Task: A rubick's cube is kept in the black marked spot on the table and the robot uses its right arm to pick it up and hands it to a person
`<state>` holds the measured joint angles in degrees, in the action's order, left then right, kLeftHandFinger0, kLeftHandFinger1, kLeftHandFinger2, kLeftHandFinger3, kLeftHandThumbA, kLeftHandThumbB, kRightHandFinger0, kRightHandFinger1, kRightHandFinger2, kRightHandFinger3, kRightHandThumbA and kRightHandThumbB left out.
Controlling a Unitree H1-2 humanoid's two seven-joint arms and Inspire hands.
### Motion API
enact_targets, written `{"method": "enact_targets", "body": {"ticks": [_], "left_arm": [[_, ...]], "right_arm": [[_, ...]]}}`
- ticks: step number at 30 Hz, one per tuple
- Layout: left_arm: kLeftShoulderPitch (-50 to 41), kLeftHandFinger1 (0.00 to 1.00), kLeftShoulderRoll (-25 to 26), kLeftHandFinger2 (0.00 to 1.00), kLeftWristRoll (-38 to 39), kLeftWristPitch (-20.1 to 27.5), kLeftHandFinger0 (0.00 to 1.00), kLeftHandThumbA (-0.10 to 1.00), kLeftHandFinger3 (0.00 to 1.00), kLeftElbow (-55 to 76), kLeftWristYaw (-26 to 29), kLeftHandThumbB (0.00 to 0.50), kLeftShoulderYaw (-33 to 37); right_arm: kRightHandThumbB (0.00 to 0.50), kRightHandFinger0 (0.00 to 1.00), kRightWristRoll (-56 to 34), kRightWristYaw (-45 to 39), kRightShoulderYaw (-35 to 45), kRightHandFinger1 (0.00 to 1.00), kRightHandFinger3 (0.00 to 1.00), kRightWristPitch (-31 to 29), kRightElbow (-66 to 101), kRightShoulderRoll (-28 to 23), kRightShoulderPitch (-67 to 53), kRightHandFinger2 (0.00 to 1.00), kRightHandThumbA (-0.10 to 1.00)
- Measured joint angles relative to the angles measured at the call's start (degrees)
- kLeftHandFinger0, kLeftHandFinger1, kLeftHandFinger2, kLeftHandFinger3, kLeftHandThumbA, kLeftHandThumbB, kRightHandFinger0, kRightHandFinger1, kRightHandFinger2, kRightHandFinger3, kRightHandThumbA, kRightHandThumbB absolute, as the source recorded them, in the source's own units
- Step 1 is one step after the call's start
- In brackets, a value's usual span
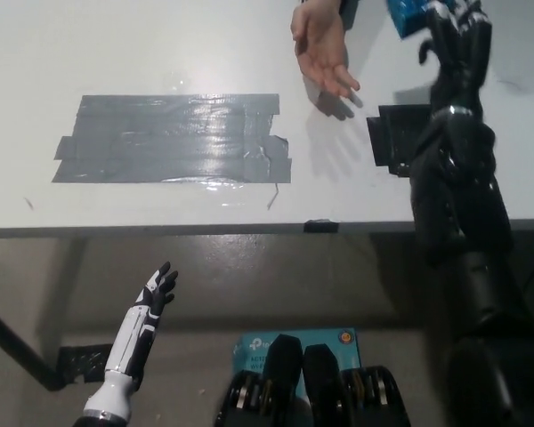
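Head view, upper right of the frame: Rubik's cube [408,15] held at the top edge in the black right hand [452,28], fingers wrapped around it, lifted well clear of the black marked spot [393,138] on the white table [160,44]. Risk of a drop if released before the person's hand [322,46], open palm-up just left of the cube, closes underneath. Right arm stretched upward across the frame, forearm covering part of the spot. White left hand [151,298] idle at lower left, fingers spread, empty.
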<state>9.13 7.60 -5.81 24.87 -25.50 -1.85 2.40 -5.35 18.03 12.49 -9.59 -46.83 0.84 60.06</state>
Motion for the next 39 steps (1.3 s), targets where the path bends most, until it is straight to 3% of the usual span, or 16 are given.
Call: {"method": "enact_targets", "body": {"ticks": [3, 8, 15, 27, 31, 32, 33, 34, 35, 36, 37, 39], "left_arm": [[0.0, 1.00, 0.0, 1.00, 0.0, 0.0, 1.00, 1.00, 1.00, 0.0, 0.0, 0.055, 0.0], [0.0, 1.00, 0.0, 1.00, 0.0, 0.0, 1.00, 1.00, 1.00, 0.0, 0.0, 0.046, 0.0], [0.0, 1.00, 0.0, 1.00, 0.0, 0.0, 1.00, 1.00, 1.00, 0.0, 0.0, 0.051, 0.0], [0.0, 1.00, 0.0, 1.00, 0.0, 0.0, 1.00, 1.00, 1.00, 0.0, 0.0, 0.050, 0.0], [0.0, 1.00, 0.0, 1.00, 0.0, 0.0, 1.00, 1.00, 1.00, 0.0, 0.0, 0.063, 0.0], [0.0, 1.00, 0.0, 1.00, 0.0, 0.0, 1.00, 1.00, 1.00, 0.0, 0.0, 0.063, 0.0], [0.0, 1.00, 0.0, 1.00, 0.0, 0.0, 1.00, 1.00, 1.00, 0.0, 0.0, 0.063, 0.0], [0.0, 1.00, 0.0, 1.00, 0.0, 0.0, 1.00, 1.00, 1.00, 0.0, 0.0, 0.063, 0.0], [0.0, 1.00, 0.0, 1.00, 0.0, 0.0, 1.00, 1.00, 1.00, 0.0, 0.0, 0.063, 0.0], [0.0, 1.00, 0.0, 1.00, 0.0, 0.0, 1.00, 1.00, 1.00, 0.0, 0.0, 0.057, 0.0], [0.0, 1.00, 0.0, 1.00, 0.0, 0.0, 1.00, 1.00, 1.00, 0.0, 0.0, 0.055, 0.0], [0.0, 1.00, 0.0, 1.00, 0.0, 0.0, 1.00, 1.00, 1.00, 0.0, 0.0, 0.054, 0.0]], "right_arm": [[0.143, 0.00, 2.6, 1.3, -3.6, 0.24, 0.73, -0.3, -4.8, -0.5, 2.9, 0.66, -0.10], [0.120, 0.00, 6.3, 4.0, -8.2, 0.26, 0.76, -1.0, -14.4, -1.1, 7.0, 0.73, -0.10], [0.135, 0.00, 11.2, 8.4, -15.5, 0.26, 0.79, -3.0, -28.8, -1.9, 13.1, 0.76, -0.10], [0.121, 0.00, 15.0, 11.1, -21.1, 0.30, 0.80, -3.1, -34.1, -2.0, 17.0, 0.74, -0.10], [0.130, 0.00, 15.7, 11.7, -21.7, 0.31, 0.80, -3.1, -34.3, -2.1, 17.7, 0.76, -0.10], [0.160, 0.02, 15.8, 11.8, -21.9, 0.32, 0.79, -3.1, -34.3, -2.1, 17.8, 0.74, -0.10], [0.299, 0.23, 15.8, 11.9, -22.1, 0.57, 1.00, -3.1, -34.3, -2.1, 17.9, 1.00, 0.05], [0.296, 0.29, 16.0, 12.1, -22.4, 0.57, 0.98, -3.2, -34.3, -2.1, 17.9, 0.91, 0.11], [0.354, 0.53, 16.1, 12.1, -22.5, 0.85, 1.00, -3.2, -34.3, -2.1, 17.9, 1.00, 0.30], [0.403, 0.96, 16.1, 12.0, -22.6, 1.00, 1.00, -3.1, -34.4, -2.1, 17.9, 1.00, 0.55], [0.447, 1.00, 16.2, 11.9, -22.6, 1.00, 1.00, -3.1, -34.4, -2.1, 17.9, 1.00, 0.63], [0.479, 1.00, 16.4, 9.7, -23.3, 1.00, 1.00, -2.3, -34.5, -2.2, 18.0, 1.00, 0.67]]}}
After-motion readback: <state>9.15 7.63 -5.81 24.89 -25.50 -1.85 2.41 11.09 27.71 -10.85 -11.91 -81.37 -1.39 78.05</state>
